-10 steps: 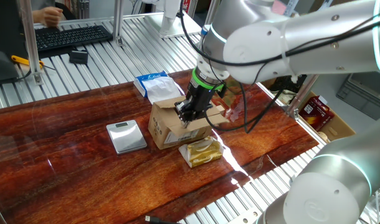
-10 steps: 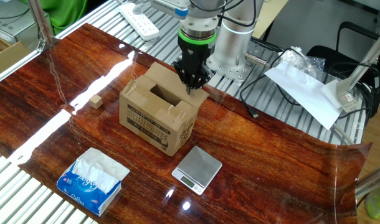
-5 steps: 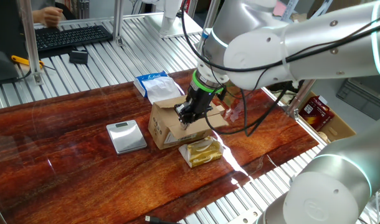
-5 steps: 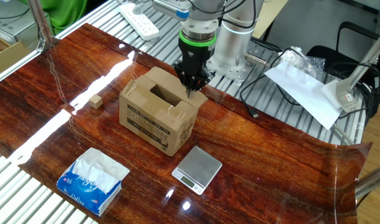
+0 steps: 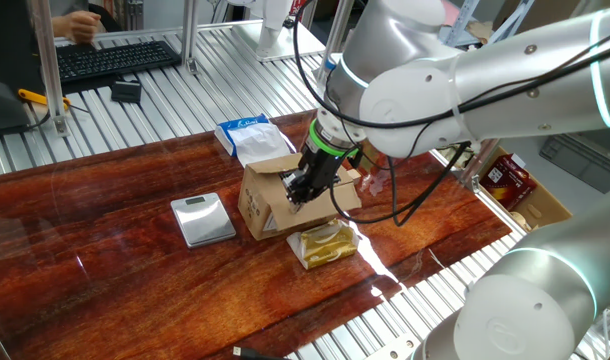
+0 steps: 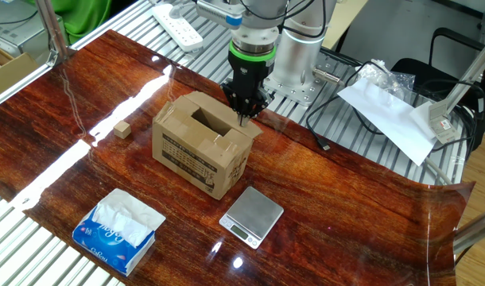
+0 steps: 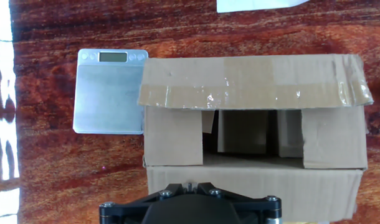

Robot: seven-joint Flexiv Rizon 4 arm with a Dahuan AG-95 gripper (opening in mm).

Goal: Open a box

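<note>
My gripper [image 6: 244, 116] has its fingers pinched together with nothing between them, pointing straight down at the rear flap of the cardboard box [image 6: 201, 150]. From one fixed view the tips sit right at that flap's edge; I cannot tell whether they press it or just hover. In the hand view only the gripper's black body shows at the bottom, over the near flap, with the dark opening beyond it and the taped far flap [image 7: 252, 87] folded inward.

The box stands near the middle of the desk [image 6: 362, 206], already partly open. My worry is that it is light and unanchored: if I push down or sideways on the flap, the whole carton may slide or tip rather than the flap hinging. Closed fingers can also slip off the cardboard edge and jab into the opening, or crease the flap instead of folding it.

Around it, the digital scale [image 6: 251, 216] lies just beside the box toward the front edge, and the yellow packet [image 5: 325, 243] rests against its base on one side, so a shoved box would knock either. The tissue pack [image 6: 118, 226] sits well apart near the front corner, the small wooden block [image 6: 122, 129] toward the left edge.
</note>
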